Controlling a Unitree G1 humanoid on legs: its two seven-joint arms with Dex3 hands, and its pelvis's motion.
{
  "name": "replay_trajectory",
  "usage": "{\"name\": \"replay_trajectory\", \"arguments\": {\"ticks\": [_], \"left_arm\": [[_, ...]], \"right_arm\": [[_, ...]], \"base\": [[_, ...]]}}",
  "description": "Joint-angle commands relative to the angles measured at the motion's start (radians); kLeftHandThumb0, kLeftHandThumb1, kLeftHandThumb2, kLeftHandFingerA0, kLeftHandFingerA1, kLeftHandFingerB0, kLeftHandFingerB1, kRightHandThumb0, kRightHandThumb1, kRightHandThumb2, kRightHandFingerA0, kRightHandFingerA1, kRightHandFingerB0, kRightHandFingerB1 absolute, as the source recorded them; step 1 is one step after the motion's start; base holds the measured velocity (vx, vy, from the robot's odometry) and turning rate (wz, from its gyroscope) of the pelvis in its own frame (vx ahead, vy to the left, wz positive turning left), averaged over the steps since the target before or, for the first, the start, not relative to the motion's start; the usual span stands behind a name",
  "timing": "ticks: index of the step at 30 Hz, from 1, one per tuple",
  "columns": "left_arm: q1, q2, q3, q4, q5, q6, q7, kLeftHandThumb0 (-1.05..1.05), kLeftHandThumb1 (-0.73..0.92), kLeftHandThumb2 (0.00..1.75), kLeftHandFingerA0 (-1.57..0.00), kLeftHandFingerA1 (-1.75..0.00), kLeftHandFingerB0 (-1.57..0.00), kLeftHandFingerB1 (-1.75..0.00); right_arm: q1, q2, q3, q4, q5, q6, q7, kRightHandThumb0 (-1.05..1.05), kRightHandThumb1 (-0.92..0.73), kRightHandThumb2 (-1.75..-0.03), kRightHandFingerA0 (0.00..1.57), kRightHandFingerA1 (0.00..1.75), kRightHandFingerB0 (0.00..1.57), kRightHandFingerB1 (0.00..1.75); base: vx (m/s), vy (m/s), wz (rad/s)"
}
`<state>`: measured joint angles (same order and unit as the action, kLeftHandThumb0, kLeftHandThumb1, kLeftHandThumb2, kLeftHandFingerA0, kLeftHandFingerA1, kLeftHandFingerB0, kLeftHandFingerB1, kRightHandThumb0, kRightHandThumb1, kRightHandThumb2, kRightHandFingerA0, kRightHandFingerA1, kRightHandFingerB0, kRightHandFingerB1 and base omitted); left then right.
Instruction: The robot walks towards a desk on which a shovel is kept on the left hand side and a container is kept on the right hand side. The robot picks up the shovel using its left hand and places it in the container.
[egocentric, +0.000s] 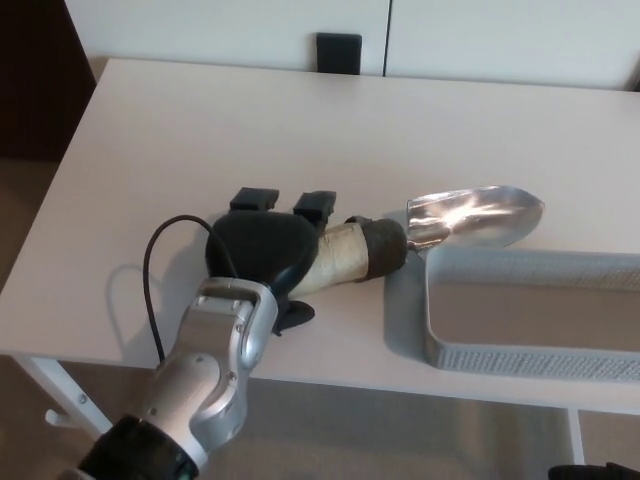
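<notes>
Shovel (440, 225), shiny metal scoop with tan handle, gripped by left robot hand (265, 250).

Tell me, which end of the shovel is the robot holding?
The left hand holds the shovel by its tan handle end; the shiny metal scoop end pokes out just behind the grey container.

This looks like an office or plain test room: a wide white desk (300, 130) on white metal legs (60, 400), pale cabinet doors (400, 30) along the far wall, a small black box (339, 53) just beyond the far edge, beige carpet-like floor (25, 210) at the left, dark furniture (40, 70) in the far left corner
</notes>
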<state>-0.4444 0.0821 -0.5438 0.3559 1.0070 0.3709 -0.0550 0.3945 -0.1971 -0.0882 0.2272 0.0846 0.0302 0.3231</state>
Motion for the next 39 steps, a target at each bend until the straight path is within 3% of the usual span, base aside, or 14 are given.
{"name": "replay_trajectory", "arguments": {"ticks": [1, 3, 5, 8, 9, 11, 12, 14, 17, 19, 22, 32, 35, 39], "left_arm": [[-0.025, 0.004, -0.008, 0.09, -0.02, 0.006, 0.022, -0.46, 0.31, 0.73, -0.09, -0.46, 0.0, -0.31], [-0.04, 0.004, -0.025, 0.114, -0.007, 0.008, 0.032, -0.51, 0.43, 0.54, -0.14, -0.34, -0.08, -0.22], [-0.059, 0.003, -0.044, 0.139, -0.004, 0.0, 0.03, -0.3, 0.21, 0.81, -0.01, -0.48, 0.0, -0.49], [-0.085, -0.018, -0.05, 0.179, -0.029, -0.009, 0.031, -0.31, 0.21, 0.82, -0.01, -0.48, 0.0, -0.49], [-0.096, -0.022, -0.061, 0.194, -0.025, -0.007, 0.022, -0.61, 0.39, 0.71, -0.28, -0.46, -0.08, -0.29], [-0.123, -0.032, -0.042, 0.222, -0.09, -0.045, -0.043, -0.52, 0.47, 0.73, -0.46, -0.52, -0.13, -0.37], [-0.133, -0.039, -0.024, 0.235, -0.135, -0.072, -0.078, -0.33, 0.63, 0.59, -0.87, -0.76, -0.31, -0.33], [-0.149, -0.051, 0.023, 0.255, -0.234, -0.119, -0.17, -0.21, 0.7, 0.6, -0.94, -0.75, -0.42, -0.37], [-0.196, -0.061, 0.038, 0.343, -0.291, -0.148, -0.297, 0.0, 0.61, 0.57, -1.01, -0.71, -0.89, -0.6], [-0.179, -0.066, 0.038, 0.342, -0.287, -0.151, -0.262, 0.0, 0.66, 0.6, -0.85, -1.28, -0.71, -0.99], [-0.154, -0.076, 0.072, 0.345, -0.318, -0.159, -0.218, -0.04, 0.74, 0.58, -0.78, -1.43, -0.65, -1.08], [-0.09, -0.182, 0.43, 0.335, -0.587, -0.176, -0.072, -0.03, 0.75, 0.84, -0.87, -1.44, -0.68, -1.07], [-0.07, -0.25, 0.612, 0.285, -0.747, -0.111, -0.089, -0.08, 0.86, 0.85, -0.79, -1.74, -0.54, -1.19], [-0.089, -0.344, 0.818, 0.245, -0.902, 0.012, -0.036, -0.18, 0.92, 0.7, -0.74, -1.75, -0.33, -1.5]], "right_arm": [[0.001, -0.005, -0.011, -0.009, 0.018, 0.028, -0.001, -0.18, -0.55, -0.56, 0.73, 0.55, 0.59, 0.5], [-0.003, -0.006, -0.011, -0.005, 0.018, 0.026, 0.002, -0.19, -0.56, -0.56, 0.72, 0.55, 0.58, 0.5], [-0.004, -0.009, -0.005, -0.01, 0.009, 0.025, 0.001, -0.2, -0.56, -0.56, 0.73, 0.55, 0.59, 0.5], [-0.022, -0.005, -0.01, 0.004, 0.018, 0.036, 0.002, -0.19, -0.54, -0.55, 0.74, 0.55, 0.58, 0.5], [-0.019, -0.007, -0.007, -0.002, 0.009, 0.034, -0.003, -0.2, -0.55, -0.56, 0.75, 0.55, 0.59, 0.5], [-0.022, -0.006, -0.006, -0.005, 0.013, 0.031, 0.003, -0.21, -0.54, -0.55, 0.74, 0.56, 0.58, 0.5], [-0.022, -0.008, -0.005, -0.003, 0.014, 0.028, 0.007, -0.22, -0.54, -0.55, 0.73, 0.56, 0.58, 0.5], [-0.022, -0.008, -0.004, -0.005, 0.009, 0.029, 0.003, -0.22, -0.54, -0.55, 0.72, 0.56, 0.58, 0.5], [-0.032, -0.007, -0.001, -0.008, 0.011, 0.034, 0.008, -0.21, -0.55, -0.56, 0.72, 0.55, 0.59, 0.5], [-0.033, -0.008, -0.002, -0.006, 0.016, 0.032, 0.015, -0.22, -0.55, -0.56, 0.73, 0.56, 0.59, 0.51], [-0.034, -0.012, -0.002, 0.0, 0.017, 0.024, 0.025, -0.23, -0.55, -0.55, 0.72, 0.56, 0.58, 0.51], [-0.046, -0.021, -0.002, -0.004, 0.011, 0.043, 0.027, -0.23, -0.56, -0.56, 0.73, 0.55, 0.59, 0.5], [-0.047, -0.017, -0.004, -0.001, 0.016, 0.051, 0.026, -0.23, -0.55, -0.56, 0.74, 0.55, 0.59, 0.5], [-0.042, -0.017, -0.001, -0.006, 0.015, 0.045, 0.03, -0.23, -0.57, -0.56, 0.74, 0.55, 0.59, 0.5]], "base": [[0.0, 0.0, 0.0], [0.0, 0.0, 0.0], [0.0, 0.0, 0.0], [0.0, 0.0, 0.0], [0.0, 0.0, 0.0], [0.0, 0.0, 0.0], [0.0, 0.0, 0.0], [0.0, 0.0, 0.0], [0.0, 0.0, 0.0], [0.0, 0.0, 0.0], [0.0, 0.0, 0.0], [0.0, 0.0, 0.0], [0.0, 0.0, 0.0], [0.0, 0.0, 0.0]]}}
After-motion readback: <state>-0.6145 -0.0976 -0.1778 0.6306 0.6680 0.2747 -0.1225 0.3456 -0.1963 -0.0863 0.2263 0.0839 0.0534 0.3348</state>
